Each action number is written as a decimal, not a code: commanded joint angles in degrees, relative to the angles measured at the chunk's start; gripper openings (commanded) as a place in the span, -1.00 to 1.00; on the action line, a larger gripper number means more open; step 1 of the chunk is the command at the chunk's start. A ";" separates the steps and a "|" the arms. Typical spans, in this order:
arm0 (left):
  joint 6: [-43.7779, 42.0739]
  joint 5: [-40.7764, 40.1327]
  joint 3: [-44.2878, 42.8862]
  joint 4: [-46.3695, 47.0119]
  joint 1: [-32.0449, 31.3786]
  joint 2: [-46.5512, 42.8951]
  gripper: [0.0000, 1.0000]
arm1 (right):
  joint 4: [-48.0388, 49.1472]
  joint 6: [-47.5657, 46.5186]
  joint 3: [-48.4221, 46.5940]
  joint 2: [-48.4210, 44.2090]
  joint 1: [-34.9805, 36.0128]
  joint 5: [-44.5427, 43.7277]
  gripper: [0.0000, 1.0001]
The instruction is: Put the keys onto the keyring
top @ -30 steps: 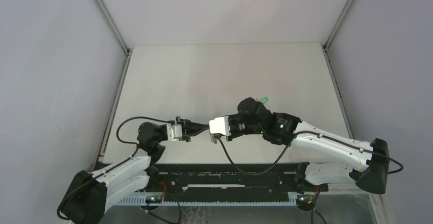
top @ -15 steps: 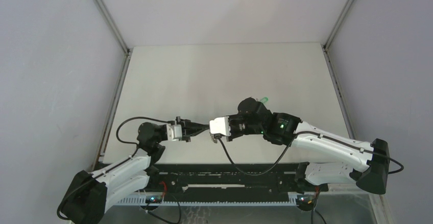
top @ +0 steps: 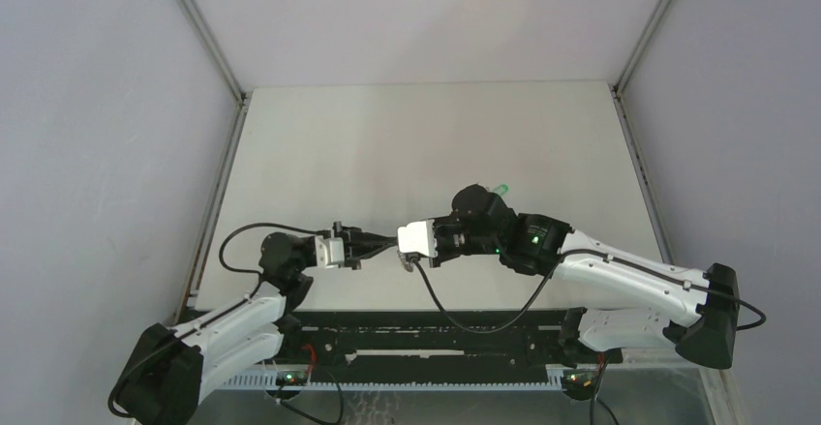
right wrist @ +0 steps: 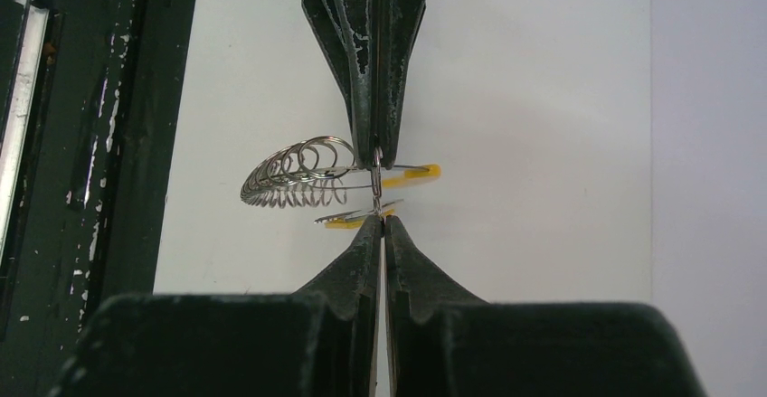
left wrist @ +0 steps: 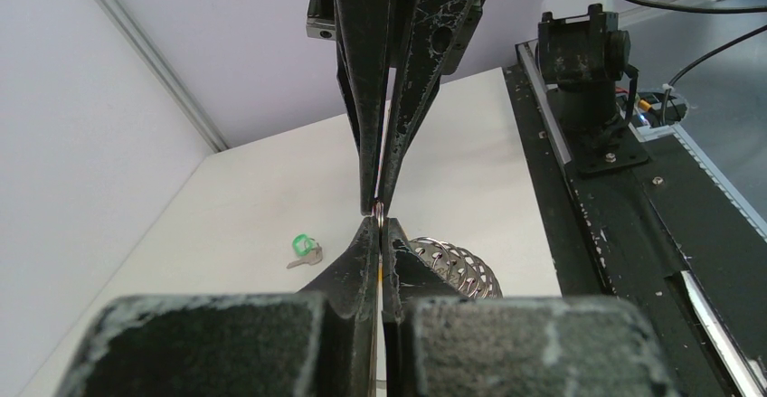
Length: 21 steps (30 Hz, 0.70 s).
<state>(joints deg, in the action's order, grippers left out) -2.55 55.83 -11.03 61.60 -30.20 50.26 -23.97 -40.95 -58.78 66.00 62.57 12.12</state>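
My two grippers meet tip to tip high above the table's near edge. The left gripper and the right gripper are both shut, pinching a thin grey keyring seen edge-on. A coil of wire loops hangs from it. Two yellow-orange pieces with thin grey metal stick out by the tips. I cannot tell whether they are the ring's coloured section or the orange key. The green-headed key lies flat on the table, apart from both grippers, half hidden by the right arm in the top view.
The white table is walled on three sides. A black rail with the arm bases runs along its near edge, below the grippers. The right arm's cable loops over this rail.
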 commanded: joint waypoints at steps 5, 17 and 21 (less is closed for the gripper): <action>-0.10 -1.96 -3.91 1.33 -0.01 0.00 -1.00 | 8.51 2.67 -2.76 -2.45 2.07 1.36 -1.00; -0.67 -5.71 -2.85 0.91 -0.24 -2.31 -1.00 | 11.28 2.57 -1.31 -2.14 3.92 -0.73 -1.00; 0.10 -5.84 -1.87 3.31 -0.23 -2.86 -1.00 | 11.30 2.80 -0.69 -2.22 3.28 0.17 -1.00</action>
<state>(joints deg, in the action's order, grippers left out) -2.55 51.51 -11.00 60.84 -30.26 48.66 -15.92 -39.57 -58.78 64.93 66.08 11.11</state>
